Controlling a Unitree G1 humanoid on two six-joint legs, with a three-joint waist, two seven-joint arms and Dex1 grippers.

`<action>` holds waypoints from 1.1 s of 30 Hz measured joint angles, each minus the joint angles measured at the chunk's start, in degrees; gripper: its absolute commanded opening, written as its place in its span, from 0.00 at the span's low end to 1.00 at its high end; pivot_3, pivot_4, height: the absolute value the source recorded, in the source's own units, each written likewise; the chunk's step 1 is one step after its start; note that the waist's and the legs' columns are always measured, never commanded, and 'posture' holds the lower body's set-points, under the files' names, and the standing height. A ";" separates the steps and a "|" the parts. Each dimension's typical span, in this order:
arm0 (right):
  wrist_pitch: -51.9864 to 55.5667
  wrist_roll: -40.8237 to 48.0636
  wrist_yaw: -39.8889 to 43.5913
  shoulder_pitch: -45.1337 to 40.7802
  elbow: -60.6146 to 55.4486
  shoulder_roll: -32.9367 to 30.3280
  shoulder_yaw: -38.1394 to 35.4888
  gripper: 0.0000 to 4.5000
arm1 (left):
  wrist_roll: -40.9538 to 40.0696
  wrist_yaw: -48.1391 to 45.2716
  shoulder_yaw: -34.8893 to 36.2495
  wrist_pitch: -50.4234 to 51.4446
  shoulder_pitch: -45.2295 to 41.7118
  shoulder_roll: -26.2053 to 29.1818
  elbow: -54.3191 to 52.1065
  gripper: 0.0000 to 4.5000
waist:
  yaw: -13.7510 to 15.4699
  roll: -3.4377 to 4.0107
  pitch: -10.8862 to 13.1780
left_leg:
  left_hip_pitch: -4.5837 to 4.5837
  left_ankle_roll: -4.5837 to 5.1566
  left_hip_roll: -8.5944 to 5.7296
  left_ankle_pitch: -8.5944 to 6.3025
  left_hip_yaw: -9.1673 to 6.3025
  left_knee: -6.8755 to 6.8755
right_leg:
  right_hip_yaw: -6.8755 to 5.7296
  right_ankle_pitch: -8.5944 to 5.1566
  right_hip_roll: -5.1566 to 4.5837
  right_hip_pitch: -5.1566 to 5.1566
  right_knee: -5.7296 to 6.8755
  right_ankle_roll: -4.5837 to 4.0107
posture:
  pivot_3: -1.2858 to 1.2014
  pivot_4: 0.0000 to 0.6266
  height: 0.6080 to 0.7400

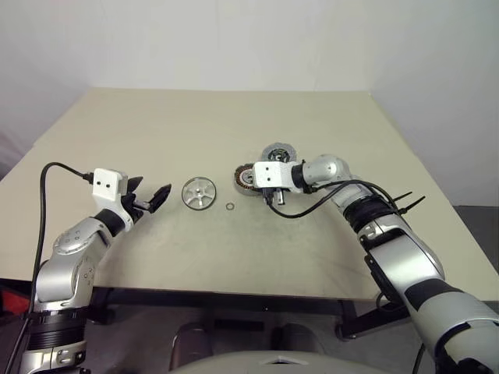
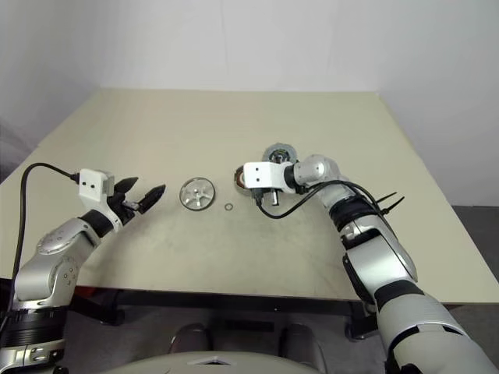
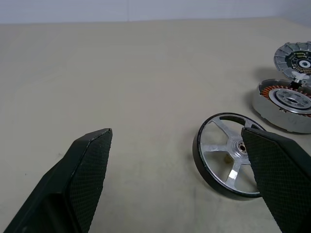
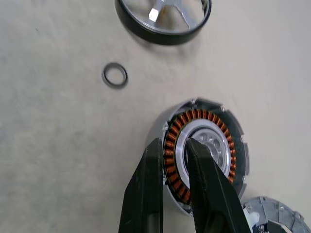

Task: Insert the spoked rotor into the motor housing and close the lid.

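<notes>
Beige tabletop (image 1: 156, 132), white wall behind. Motor housing (image 4: 206, 150) sits open near centre, copper windings exposed; its lid (image 3: 296, 56) lies just behind. Right gripper (image 4: 176, 154) hovers over the housing, fingers nearly together straddling the winding ring, holding nothing. Spoked rotor (image 1: 199, 193) lies between housing and left gripper (image 1: 150, 199), which is spread wide, empty. Small ring (image 1: 230, 206) nearby. I'd steady the housing, then bring the rotor in level, hub over the centre bore.

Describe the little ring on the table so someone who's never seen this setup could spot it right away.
Start at the beige table and find the motor housing with copper windings near its middle. Between it and the spoked rotor lies the small ring, flat on the tabletop. It is by far the smallest part there: a thin dark loop, touching neither neighbour.
</notes>
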 measured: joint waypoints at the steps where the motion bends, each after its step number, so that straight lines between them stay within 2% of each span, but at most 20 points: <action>1: 1.55 1.56 1.44 0.83 -1.80 0.11 -0.69 0.19 | 0.00 -0.01 0.00 0.01 0.00 0.00 0.00 1.00 | -0.02 0.00 0.00 | 0.00 0.00 0.00 0.00 0.00 0.00 | 0.00 0.00 0.00 0.00 0.00 0.00 | 0.52 0.00 1.00; 4: 6.54 5.29 5.28 4.08 -7.82 0.58 -1.65 0.19 | 0.03 -0.02 -0.02 0.03 -0.02 0.00 0.03 1.00 | -0.05 -0.02 -0.01 | 0.01 0.00 0.00 0.00 0.00 -0.01 | 0.00 0.00 0.00 0.05 -0.01 0.00 | 0.52 0.00 1.00; 9: 15.32 7.76 6.28 11.02 -13.45 3.39 -1.56 0.19 | 0.03 -0.09 -0.02 0.43 -0.01 0.02 0.04 1.00 | -0.10 -0.04 -0.02 | 0.04 -0.01 0.00 0.01 -0.01 -0.02 | 0.00 0.00 0.00 0.10 -0.01 0.00 | 0.52 0.00 1.00; 16: 23.13 9.17 1.18 11.42 -11.78 9.85 -2.11 0.19 | 0.02 -0.69 -0.08 1.11 -0.24 1.04 0.03 1.00 | -0.36 -0.02 -0.01 | 0.11 -0.04 -0.01 0.02 -0.02 -0.12 | 0.00 0.00 0.00 0.11 -0.01 0.00 | 0.52 0.00 1.00; 22: 23.22 9.04 -1.51 9.49 -5.10 10.47 -2.11 0.19 | 0.01 -0.77 -0.05 1.72 -0.22 1.50 -0.02 1.00 | -0.23 -0.03 -0.01 | 0.09 -0.04 -0.03 0.02 -0.02 -0.14 | -0.01 0.00 -0.01 0.10 -0.09 0.00 | 0.52 0.00 1.00; 25: 21.96 9.01 -1.99 8.83 -3.41 10.44 -2.15 0.31 | -0.01 -0.81 -0.04 1.81 -0.05 1.60 -0.23 1.00 | -0.36 -0.02 -0.01 | 0.10 -0.04 -0.02 0.02 -0.02 -0.15 | -0.01 -0.01 -0.01 0.10 -0.08 0.00 | 0.52 0.00 1.00; 28: 21.44 8.92 -2.19 8.72 -2.82 9.91 -2.15 0.51 | -0.02 -0.85 0.02 1.91 0.27 1.89 -0.26 1.00 | -0.34 -0.02 -0.01 | 0.10 -0.04 -0.02 0.02 -0.02 -0.14 | -0.01 0.00 -0.01 0.11 -0.08 0.00 | 0.52 0.00 1.00; 33: 20.58 8.86 -2.59 8.72 -2.55 9.83 -2.15 0.51 | -0.01 -1.07 0.02 1.98 0.35 2.06 -0.26 1.00 | -0.34 -0.02 -0.01 | 0.09 -0.04 -0.02 0.02 -0.02 -0.15 | -0.01 0.00 -0.01 0.11 -0.07 0.00 | 0.52 0.00 1.00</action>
